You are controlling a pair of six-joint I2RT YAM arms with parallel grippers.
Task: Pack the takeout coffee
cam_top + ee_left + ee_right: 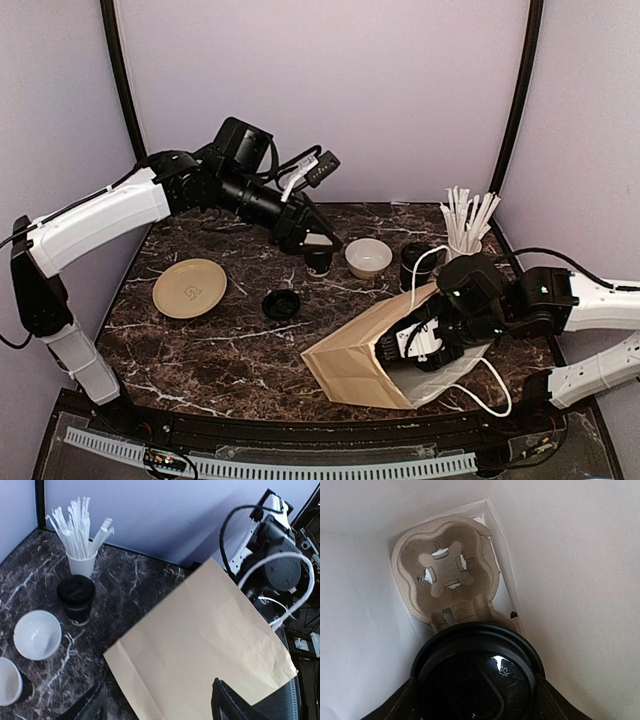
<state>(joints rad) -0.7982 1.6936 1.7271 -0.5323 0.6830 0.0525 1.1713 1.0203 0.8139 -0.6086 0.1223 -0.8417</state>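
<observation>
- Far left, the overhead view alone shows a tan plate (189, 288) and a loose black lid (281, 304) lying on the marble table (200, 350).
- Left gripper (162, 706): its own camera shows the fingers (92, 705) apart with nothing between them, above the brown paper bag (200, 645). From overhead I cannot read the jaws, which are dark against dark.
- The open coffee cup (318, 260) stands upright just beside that gripper. The left wrist view cuts it off at the lower left corner.
- Along the back stand the white bowl (368, 257), the lidded coffee cup (416, 265) and the white cup of straws (465, 235). All three appear in both of those views.
- The bag lies on its side, mouth toward the right arm. Its inside is hidden from overhead.
- Right gripper (472, 700): only its wrist view sees inside the bag. The fingers are clamped on either side of a third coffee cup (477, 672), of which I see only the dome lid. Beyond it a pulp cup carrier (447, 572) rests at the bag's far end.
</observation>
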